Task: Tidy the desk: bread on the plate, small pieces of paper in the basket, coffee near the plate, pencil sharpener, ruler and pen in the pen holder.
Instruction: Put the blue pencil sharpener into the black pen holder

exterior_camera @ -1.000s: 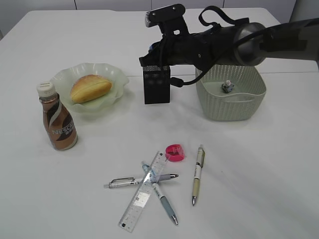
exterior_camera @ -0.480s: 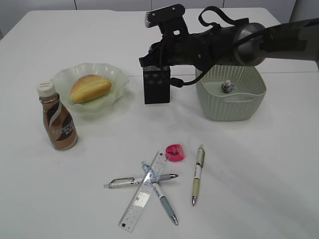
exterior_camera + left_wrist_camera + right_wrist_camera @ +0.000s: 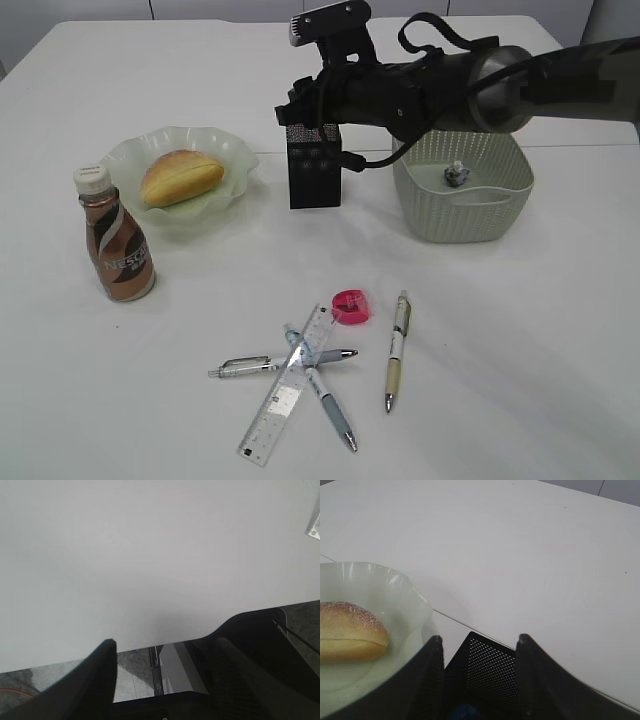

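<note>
White table (image 3: 520, 330), half tidied: right jaws (image 3: 479, 645) over the holder (image 3: 314, 168).

The right jaws stand apart astride the holder's mesh rim, gripping nothing visible; something blue shows faintly inside the cup. The left jaws (image 3: 162, 652) gape over bare table. Bread (image 3: 181, 176) sits on the plate (image 3: 236, 152), coffee (image 3: 116, 246) beside it, paper (image 3: 456, 175) in the basket (image 3: 462, 215). The stationery step is likely in hand; next, reach the sharpener (image 3: 351, 306), ruler (image 3: 287, 385) and pens (image 3: 397, 350). Holder's contents are hidden.

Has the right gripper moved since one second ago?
Yes. The right gripper has lifted slightly; against the unmoved pen holder, more of the holder's top shows below it.
</note>
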{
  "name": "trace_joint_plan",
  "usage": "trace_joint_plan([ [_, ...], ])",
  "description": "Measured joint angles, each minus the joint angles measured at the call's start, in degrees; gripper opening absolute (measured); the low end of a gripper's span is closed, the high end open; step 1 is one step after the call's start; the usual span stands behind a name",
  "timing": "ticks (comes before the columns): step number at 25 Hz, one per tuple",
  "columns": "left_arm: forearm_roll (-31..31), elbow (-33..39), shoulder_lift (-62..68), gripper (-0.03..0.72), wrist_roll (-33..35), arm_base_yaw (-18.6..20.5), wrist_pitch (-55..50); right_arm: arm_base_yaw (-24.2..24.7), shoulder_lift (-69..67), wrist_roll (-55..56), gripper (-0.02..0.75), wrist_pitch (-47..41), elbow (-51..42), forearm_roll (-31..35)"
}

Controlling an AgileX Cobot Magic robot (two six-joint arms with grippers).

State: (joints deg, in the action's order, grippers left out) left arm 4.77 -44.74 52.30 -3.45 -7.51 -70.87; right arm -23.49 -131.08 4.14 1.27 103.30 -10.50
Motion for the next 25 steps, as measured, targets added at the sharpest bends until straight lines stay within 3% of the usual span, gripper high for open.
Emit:
trace_joint_plan([
  [14, -0.1, 0.0, 0.0, 0.433, 0.0, 0.0, 0.0, 0.0, 2.1, 0.0, 0.377, -4.0, 0.0, 0.0],
  [25, -0.1, 0.0, 0.0, 0.433, 0.0, 0.0, 0.0, 0.0, 18.8, 1.4, 0.376, -32.4, 0.3, 7.5],
])
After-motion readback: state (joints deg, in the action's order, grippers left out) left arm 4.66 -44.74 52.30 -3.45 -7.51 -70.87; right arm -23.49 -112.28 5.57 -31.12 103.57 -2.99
